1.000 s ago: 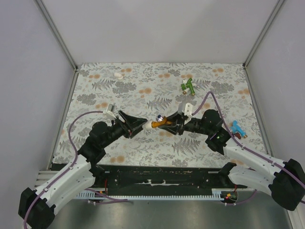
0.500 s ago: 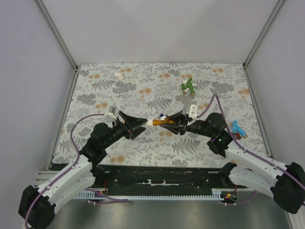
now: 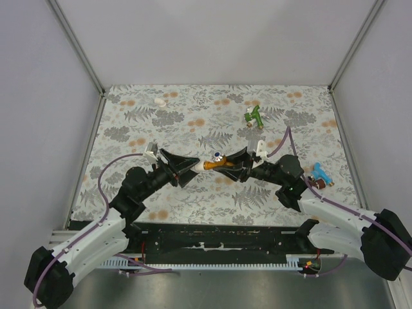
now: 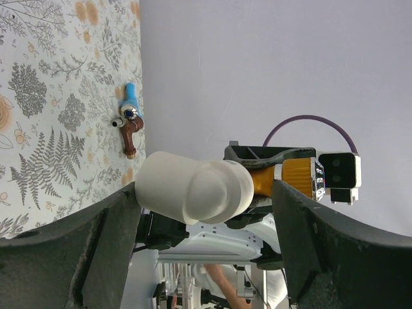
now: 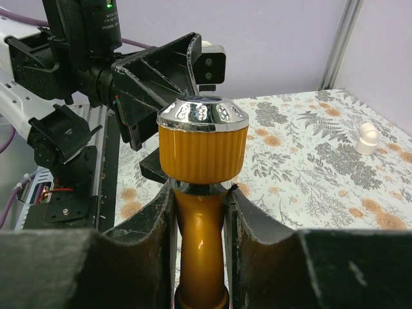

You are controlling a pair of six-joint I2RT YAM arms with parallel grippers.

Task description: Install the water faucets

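Top external view, items listed by size.

1. Table (image 3: 193,129): covered with a floral-print cloth, with plain walls on three sides.
2. Left arm (image 3: 96,235): reaches from its base up and right toward mid-table.
3. Right arm (image 3: 341,222): reaches from its base up and left to meet the other arm.
4. Left gripper (image 3: 191,171): points right, raised over mid-table, with its jaws spread wide. The left wrist view shows one finger on each side of the white elbow (image 4: 193,187). A clear gap shows at the right-hand finger. Contact at the other finger cannot be told. Nothing is clamped.
5. Right gripper (image 3: 228,166): points left, nearly tip to tip with the left gripper, and is closed on the orange faucet (image 3: 215,164). The right wrist view shows a finger pressed on each side of the stem, just under the knob.
6. Orange faucet: held off the cloth between the two grippers, lying roughly level. It has a ribbed orange knob with a chrome cap. The end toward the left gripper meets the white elbow.
7. Green faucet (image 3: 255,116): lies on the cloth, a little right of centre, well apart from both grippers.
8. Blue faucet (image 3: 320,172): lies on the cloth near the right edge, beside the right arm.
9. Dark red faucet (image 4: 131,135): lies just beside the blue faucet, their ends touching.
10. White elbow: a small rounded fitting at the orange faucet's free end.
11. Loose fitting (image 3: 159,102): small and white, lying on the cloth near the far left corner.
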